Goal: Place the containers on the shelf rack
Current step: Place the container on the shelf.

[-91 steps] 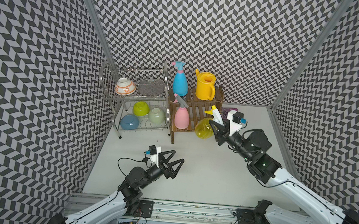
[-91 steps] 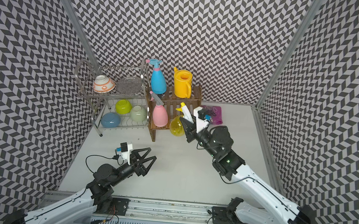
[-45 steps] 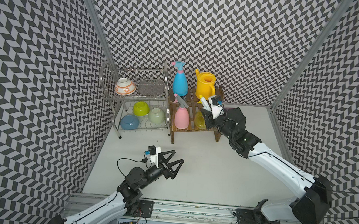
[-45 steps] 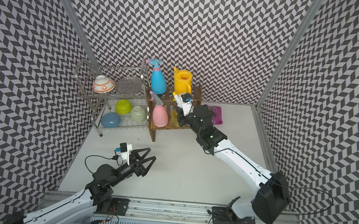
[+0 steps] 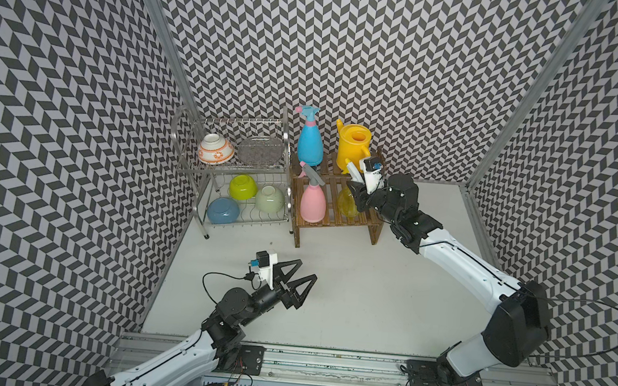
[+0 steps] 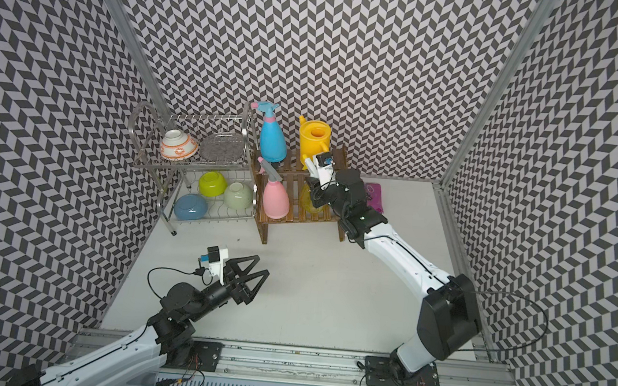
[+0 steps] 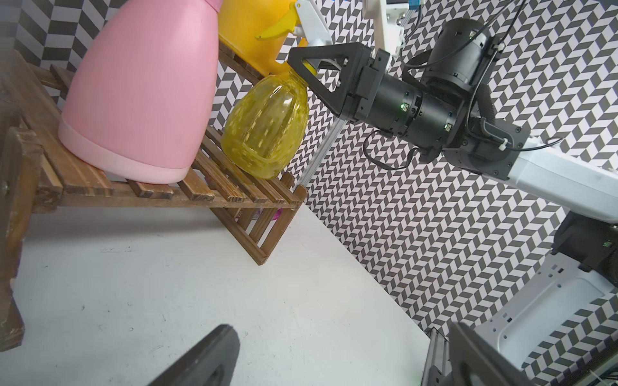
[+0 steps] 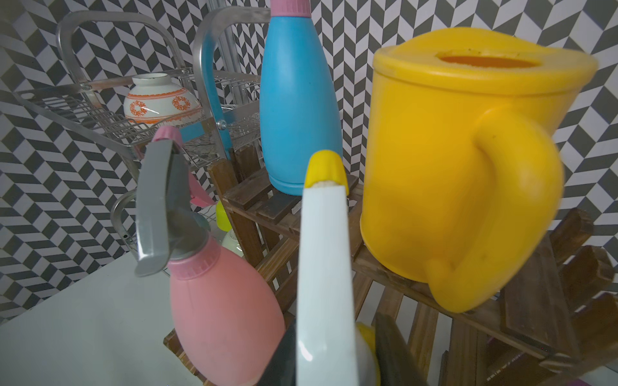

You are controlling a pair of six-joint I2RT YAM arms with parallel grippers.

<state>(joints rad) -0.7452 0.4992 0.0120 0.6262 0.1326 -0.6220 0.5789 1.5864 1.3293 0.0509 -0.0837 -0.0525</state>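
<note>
Left wrist view: the right hand (image 7: 301,65) is clenched on the neck of the yellow bottle (image 7: 266,130). The bottle's base sits on the lower tier of the rack (image 7: 83,187), just beside the pink bottle (image 7: 143,87) and at its 3 o'clock in both top views. On the upper tier, the blue bottle (image 5: 309,144) stands at 11 o'clock and the can (image 5: 353,148) at 1 o'clock. The left hand (image 5: 307,269) hangs released, jaws wide, over the table (image 5: 349,281) near 7 o'clock.
</note>
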